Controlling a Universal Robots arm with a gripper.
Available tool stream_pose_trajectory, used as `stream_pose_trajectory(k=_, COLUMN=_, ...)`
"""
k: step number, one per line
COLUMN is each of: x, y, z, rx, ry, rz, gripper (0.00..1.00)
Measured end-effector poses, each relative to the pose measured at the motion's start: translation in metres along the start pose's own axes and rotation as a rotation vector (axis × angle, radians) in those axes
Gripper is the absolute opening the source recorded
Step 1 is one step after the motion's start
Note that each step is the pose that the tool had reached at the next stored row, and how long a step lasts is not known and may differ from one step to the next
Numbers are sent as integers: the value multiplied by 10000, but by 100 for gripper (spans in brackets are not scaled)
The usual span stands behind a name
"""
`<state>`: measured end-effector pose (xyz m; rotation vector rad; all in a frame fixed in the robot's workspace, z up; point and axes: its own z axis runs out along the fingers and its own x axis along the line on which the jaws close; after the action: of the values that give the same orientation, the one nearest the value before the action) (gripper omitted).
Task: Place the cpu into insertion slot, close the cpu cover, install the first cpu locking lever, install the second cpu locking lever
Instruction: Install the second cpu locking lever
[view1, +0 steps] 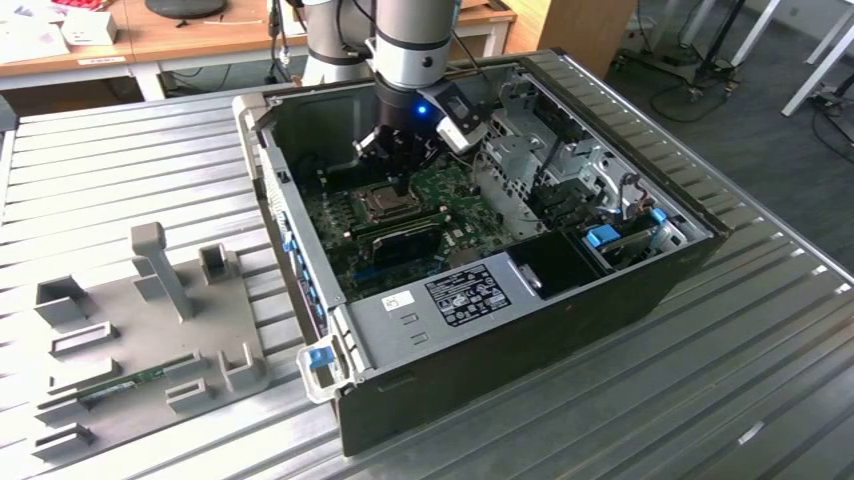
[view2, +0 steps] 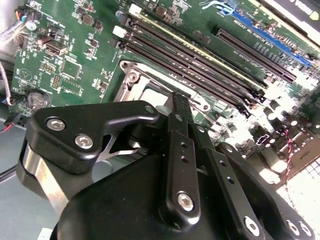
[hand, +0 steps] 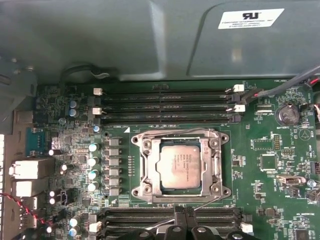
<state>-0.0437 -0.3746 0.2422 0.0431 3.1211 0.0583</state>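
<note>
A ribbed silvery metal tabletop (view1: 747, 400) fills the near ground, a grey fixture plate (view1: 147, 330) with upright blocks lying on it at the exterior view's left — behind stands a wooden desk (view1: 200, 35), and dark grey floor (view1: 747, 120) with white furniture legs lies at the right.

tool (view2: 175, 107) hiding most of cpu cover (view2: 150, 85), fingertips in view

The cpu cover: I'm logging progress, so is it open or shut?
Shut. In the first wrist view the cpu cover lies flat around the cpu, framing its grey top in the insertion slot. Whether the levers are latched, I cannot tell.
</note>
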Motion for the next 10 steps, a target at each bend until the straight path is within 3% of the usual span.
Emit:
stream_pose_trajectory(k=7, x=50, y=-2, z=7, rx=93, ry=-1, rz=-1, gripper=10)
stream_pose_trajectory(k=10, x=50, y=-2, z=8, rx=95, ry=-2, rz=-3, gripper=10)
